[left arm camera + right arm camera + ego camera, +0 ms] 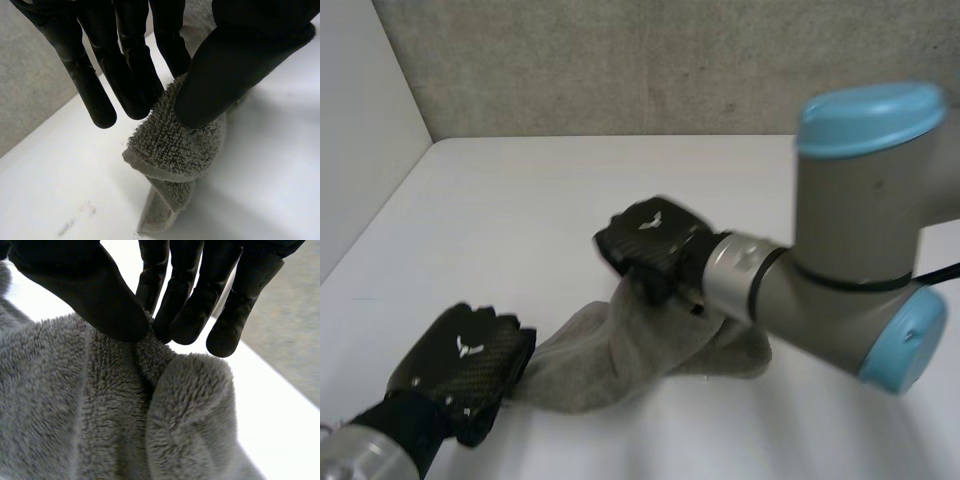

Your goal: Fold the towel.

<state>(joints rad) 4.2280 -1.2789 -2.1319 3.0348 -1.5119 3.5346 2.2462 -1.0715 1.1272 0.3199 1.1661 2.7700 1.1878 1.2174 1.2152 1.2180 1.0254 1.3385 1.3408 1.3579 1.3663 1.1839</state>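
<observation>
Head view: the grey towel (620, 350) lies bunched on the white table (520, 220), stretched between the two hands. The left hand (465, 365) sits at one end of it and the right hand (655, 245) grips it higher up, partway along, so the cloth rises in a ridge towards the right hand. Judging by this, each hand has taken hold in order to spread or lift the towel before a fold. It is not yet laid flat. Beyond the right hand the table runs bare to the wall (620, 70), which leaves plenty of room to draw the cloth out. The right arm (850, 250) crowds the space on its own side.

Left wrist view: the left hand (220, 75) pinches a thick, doubled corner of the towel (175, 145) between its thumb and straight fingers, and the cloth hangs down from the fingertips. A hemmed edge shows just below the pinch. Bare table (60, 190) lies beside and beneath the fingers.

Right wrist view: the right hand (100, 300) nips a raised pleat of the towel (125, 415) between thumb and fingertips. Folds of pile spread away under the palm. No clean edge is visible at this grasp, so I cannot tell whether it holds a corner or the middle. Open table (280, 405) lies past the fingertips.
</observation>
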